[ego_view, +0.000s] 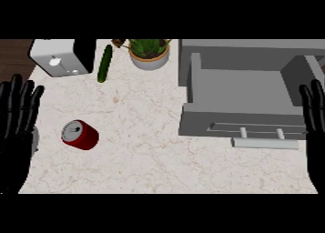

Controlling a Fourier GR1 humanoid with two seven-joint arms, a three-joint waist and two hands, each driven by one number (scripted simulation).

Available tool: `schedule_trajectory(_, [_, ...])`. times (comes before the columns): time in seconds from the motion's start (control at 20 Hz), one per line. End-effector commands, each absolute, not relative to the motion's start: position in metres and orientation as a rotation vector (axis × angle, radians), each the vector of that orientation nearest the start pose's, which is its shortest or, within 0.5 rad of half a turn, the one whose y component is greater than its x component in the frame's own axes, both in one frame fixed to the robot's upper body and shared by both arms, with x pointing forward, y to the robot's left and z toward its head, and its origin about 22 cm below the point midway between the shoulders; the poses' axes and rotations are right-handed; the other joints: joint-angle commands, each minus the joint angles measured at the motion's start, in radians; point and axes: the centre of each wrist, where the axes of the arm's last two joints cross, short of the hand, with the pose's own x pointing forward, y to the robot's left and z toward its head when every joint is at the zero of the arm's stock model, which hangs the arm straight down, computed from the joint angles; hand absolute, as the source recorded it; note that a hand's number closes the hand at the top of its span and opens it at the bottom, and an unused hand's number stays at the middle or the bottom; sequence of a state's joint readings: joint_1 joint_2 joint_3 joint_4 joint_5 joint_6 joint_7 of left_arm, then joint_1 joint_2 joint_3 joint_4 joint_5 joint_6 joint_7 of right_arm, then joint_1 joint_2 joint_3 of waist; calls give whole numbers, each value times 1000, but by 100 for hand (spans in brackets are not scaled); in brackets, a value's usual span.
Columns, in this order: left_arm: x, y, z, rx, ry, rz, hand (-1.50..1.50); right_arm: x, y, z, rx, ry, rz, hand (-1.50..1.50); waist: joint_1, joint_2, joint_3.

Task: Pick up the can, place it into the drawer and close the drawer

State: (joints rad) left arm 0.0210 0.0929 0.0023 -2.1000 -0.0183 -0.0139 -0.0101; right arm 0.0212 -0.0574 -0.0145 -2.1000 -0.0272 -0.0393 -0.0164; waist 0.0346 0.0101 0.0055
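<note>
Light marbled counter [144, 164]. Red can [79, 134] sat on its left part, well apart from the rest. Along the back edge: white toaster [57, 57] at left, dark green cucumber [105, 63] just beside it, then a potted plant [150, 53] in a white pot. Open grey drawer [239, 91] took up the right side, handle [264, 143] toward the front.

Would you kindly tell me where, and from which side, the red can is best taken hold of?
The can seems to stand upright on the counter, silver lid up, so its round red side wall below the lid is probably the best part to curl fingers and thumb round. I would come in from the left with the left hand, which is the nearer one.
</note>
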Motion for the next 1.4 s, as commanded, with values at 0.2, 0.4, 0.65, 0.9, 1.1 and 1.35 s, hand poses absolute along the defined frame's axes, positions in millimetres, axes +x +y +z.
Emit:
schedule_trajectory(0.2, [206, 249, 122, -411, -2143, -372, -150, 210, -249, 121, -84, -2131, 64, -150, -37, -10, -7])
schedule_trajectory(0.4, [196, 288, 98, -284, -1737, -458, -150, 202, -247, 105, -157, -1821, 15, -150, -31, -9, -7])
schedule_trajectory(0.65, [200, 324, 113, -293, -1714, -440, -150, 187, -254, 120, -163, -1785, 31, -150, -35, -11, -6])
schedule_trajectory(0.9, [187, 321, 133, -317, -1705, -440, -150, 178, -266, 112, -147, -1773, 24, -150, -34, -11, -5])
schedule_trajectory(1.1, [199, 326, 132, -278, -1701, -389, -150, 179, -275, 77, -163, -1779, 12, -150, -36, -11, -5])
schedule_trajectory(1.35, [195, 343, 103, -273, -1678, -349, -150, 175, -291, 89, -165, -1794, 1, -150, -35, -11, -6])
